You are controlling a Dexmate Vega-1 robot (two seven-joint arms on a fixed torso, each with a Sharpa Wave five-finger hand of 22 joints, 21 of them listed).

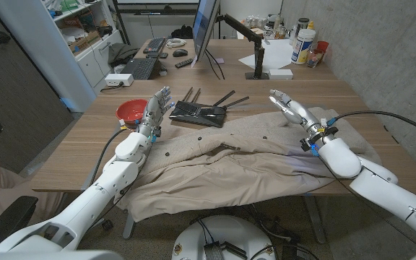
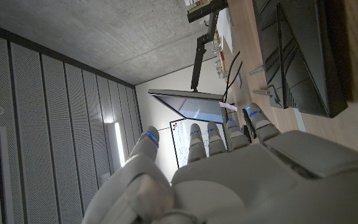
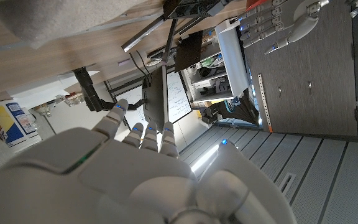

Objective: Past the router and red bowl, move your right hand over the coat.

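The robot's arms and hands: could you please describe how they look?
Both arms are glossy white shells. The left hand and right hand are pale grey with small blue fingertip lights. A black cable runs along the left arm, another to the right wrist's blue fitting.

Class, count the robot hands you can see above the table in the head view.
2. The left hand is raised beside the red bowl, near the router; the right hand is over the coat's far right edge.

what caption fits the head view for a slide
Both hands open above a beige coat on the wooden table: right hand at its far edge, left hand between red bowl and black router.
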